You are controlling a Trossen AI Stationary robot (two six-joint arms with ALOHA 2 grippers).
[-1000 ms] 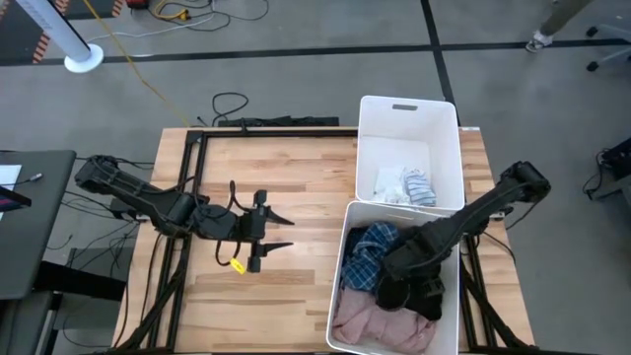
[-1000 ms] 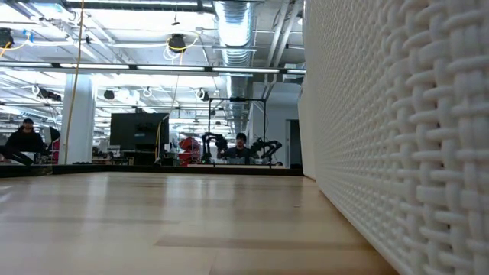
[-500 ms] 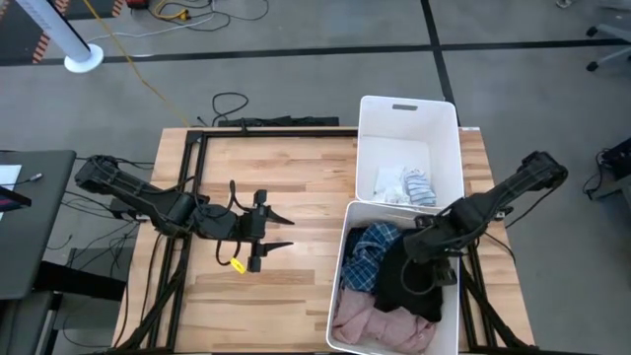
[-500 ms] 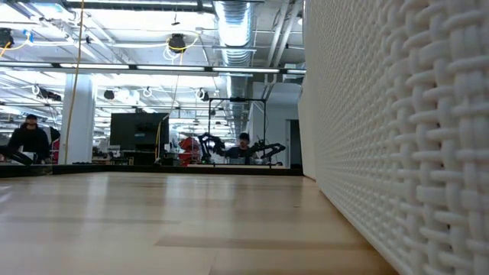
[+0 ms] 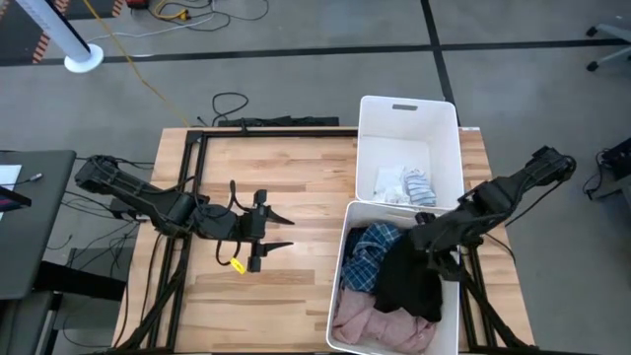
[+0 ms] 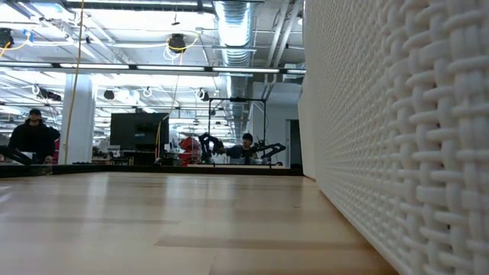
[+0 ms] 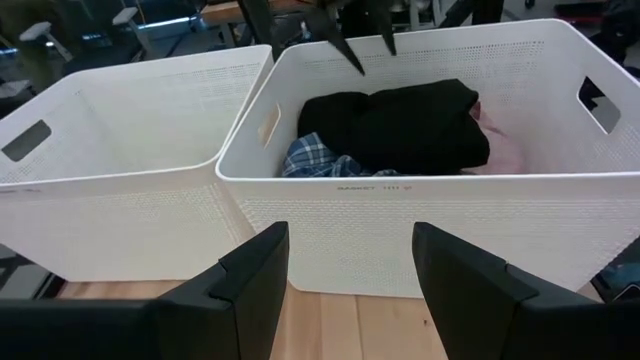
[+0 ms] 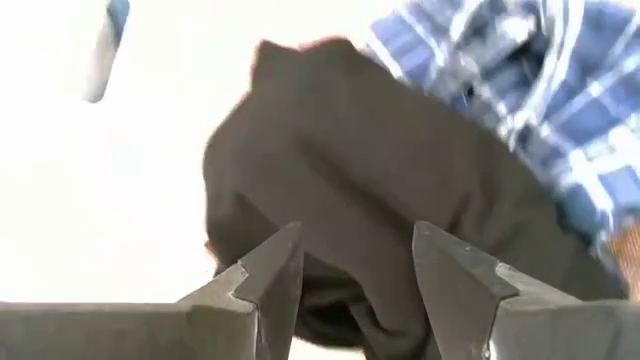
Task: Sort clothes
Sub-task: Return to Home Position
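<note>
Since a second ago the right gripper (image 5: 424, 242) has lifted off the black garment (image 5: 406, 281) and drawn back toward the right side of the near bin (image 5: 340, 281). The left arm has not moved.

The right gripper's fingers (image 8: 275, 265) are spread apart and hold nothing. In its own wrist view the black garment (image 8: 350, 170) lies loose below them. The gripper hangs over the right part of the near bin, above the garment and clear of it.

The black garment lies on top of the pile in this bin. The blue plaid shirt (image 5: 367, 258) is beside it toward the table's middle, partly tucked under it. The pink garment (image 5: 370, 320) fills the end of the bin nearest the table's front edge. The left wrist view shows the same pile, with the black garment (image 7: 400, 120) uppermost, the plaid shirt (image 7: 315, 160) at its edge and the pink garment (image 7: 500, 140) behind.

The far bin (image 5: 409, 118) touches the near one and holds the small white and striped socks (image 5: 406, 184).

The left gripper (image 5: 281, 232) rests over the bare wooden table (image 5: 296, 168), well apart from both bins, its fingers spread and empty, pointing toward the near bin.
</note>
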